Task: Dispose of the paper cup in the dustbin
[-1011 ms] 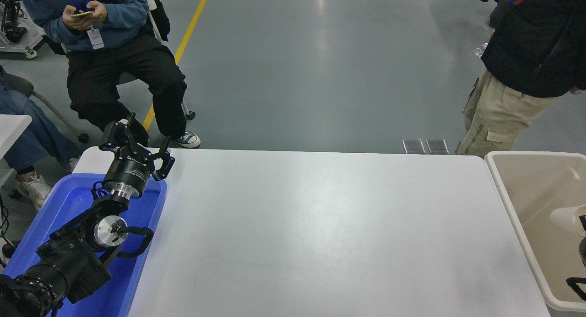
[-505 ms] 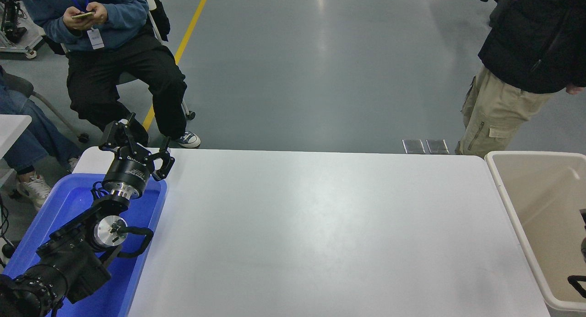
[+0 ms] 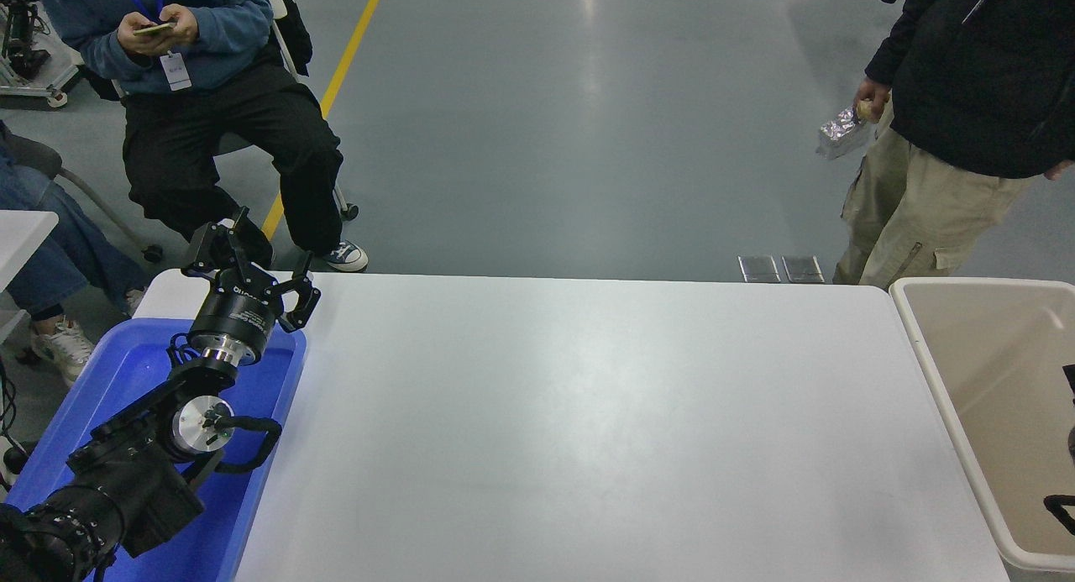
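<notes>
A second before, the small white paper cup showed at the right edge, over the inside of the big cream plastic dustbin [image 3: 924,347]; half a second before it was already gone from sight, and now it could not be seen at all; where it lay could not be told, for only part of the bin's inside showed and that part was bare. The person in the black jacket and tan trousers [image 3: 949,128] had leaned further in at the top right, and now held a crinkly silver foil bag [image 3: 840,133] in one hand, a bit of which had shown a second before.

Only small black bits of the right arm [image 3: 1065,508] showed at the right edge, over the dustbin; the right claw itself was out of view, so the cup's place next to it could not be told. The left arm was parked at the lower left, and the left claw [image 3: 252,267] sat where it was a second ago, its fingers spread apart and holding nothing, over the far end of the shallow blue plastic tray [image 3: 126,372]; nothing else could be seen in the tray.

The white table [image 3: 588,431] lay between the tray and the dustbin; a second person in a blue jumper [image 3: 193,36] sat at the top left, holding a phone.
</notes>
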